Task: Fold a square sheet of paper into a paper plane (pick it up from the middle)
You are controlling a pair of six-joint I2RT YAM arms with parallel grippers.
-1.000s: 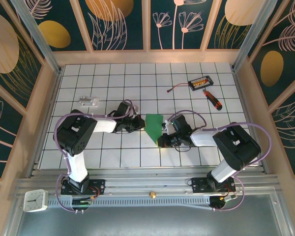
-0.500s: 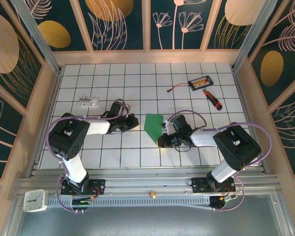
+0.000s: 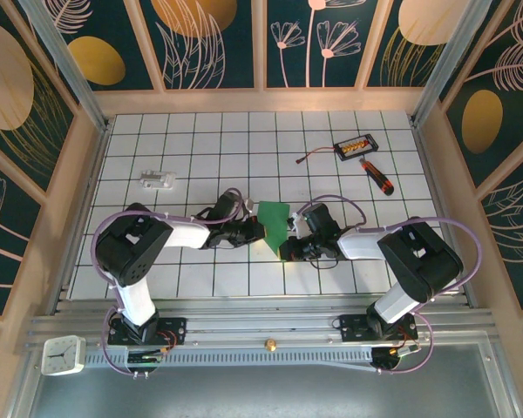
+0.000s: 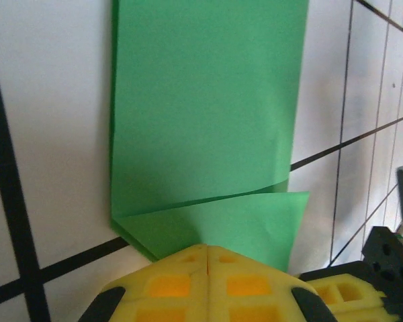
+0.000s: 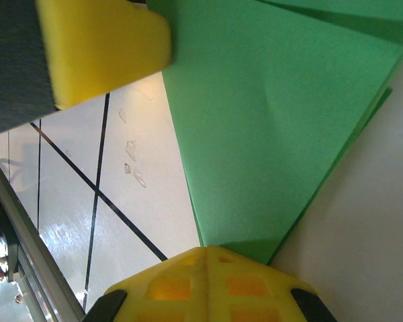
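Left fingers (image 4: 168, 285) and right fingers (image 5: 164, 288), both pressed shut, point toward each other.

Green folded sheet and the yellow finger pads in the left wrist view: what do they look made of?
Bright-green folded sheet: thin paper with a matte finish. It holds sharp creases and its layers lie flat on the tiles. Yellow finger pads: probably soft foam or rubber, matte, with moulded square recesses. The look alone doesn't settle which.

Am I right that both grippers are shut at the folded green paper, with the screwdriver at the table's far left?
Not quite: the top view shows the screwdriver at the far right. The left gripper and right gripper are indeed shut at the green paper.
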